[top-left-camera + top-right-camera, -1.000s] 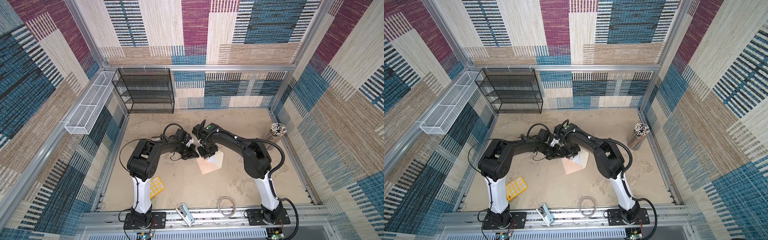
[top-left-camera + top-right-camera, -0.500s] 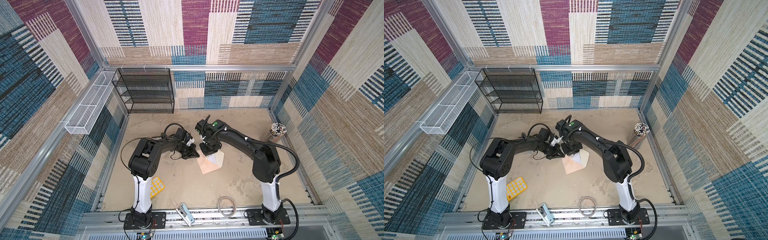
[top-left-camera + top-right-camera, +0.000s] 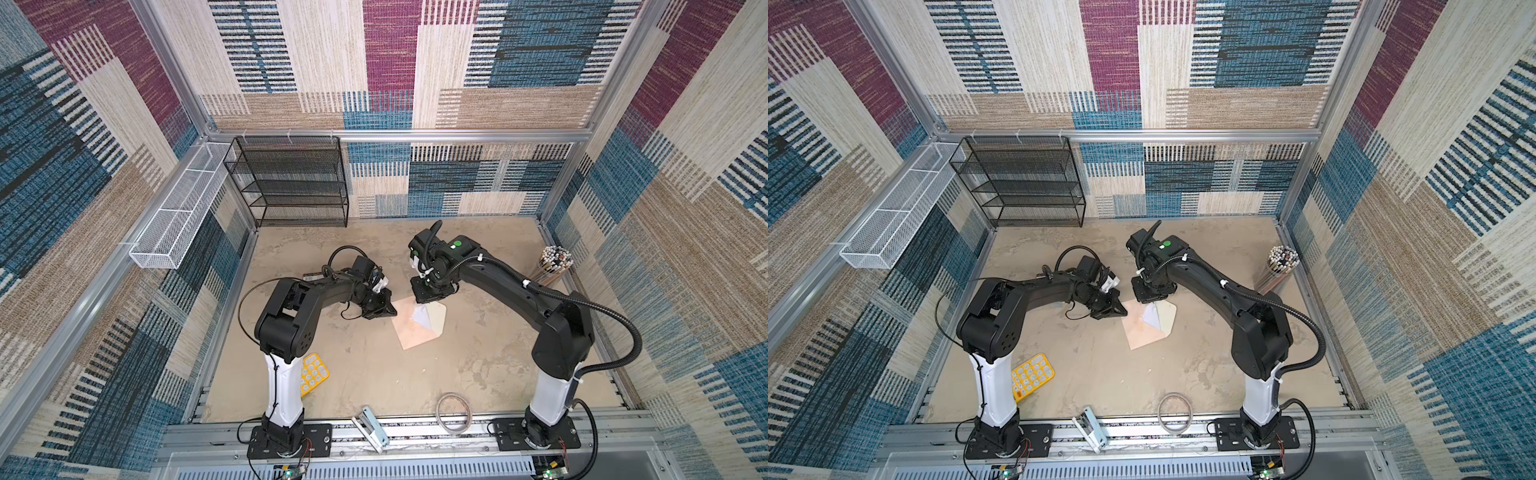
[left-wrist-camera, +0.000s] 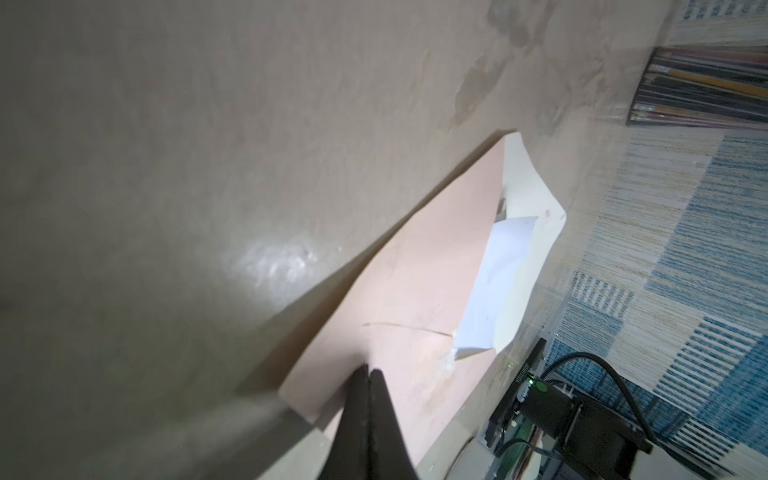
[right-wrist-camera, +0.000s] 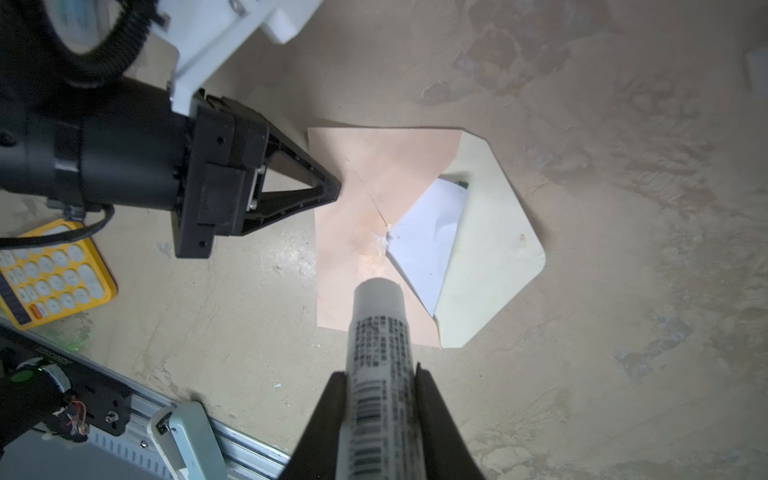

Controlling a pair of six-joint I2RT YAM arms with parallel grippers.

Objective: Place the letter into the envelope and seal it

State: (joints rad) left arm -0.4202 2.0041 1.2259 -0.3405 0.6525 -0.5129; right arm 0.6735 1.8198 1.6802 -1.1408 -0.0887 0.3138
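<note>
Peach envelope [image 3: 409, 330], open flap [image 3: 438, 321] pointing right, letter [image 3: 423, 316] protruding

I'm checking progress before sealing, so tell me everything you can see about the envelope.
The envelope is pale peach paper with diagonal seams, lying flat on the tan table. Its cream flap lies open, unsealed. The white letter sits partly inside, a crumpled part showing at the mouth. The shut left gripper touches its peach face near an edge. A white tube in the right gripper points at it; contact unclear.

Peach-pink envelope [image 5: 365, 178] with cream flap [image 5: 494, 249], white letter [image 5: 428, 232], yellow calculator [image 5: 50, 274], white glue stick [image 5: 380, 353]
</note>
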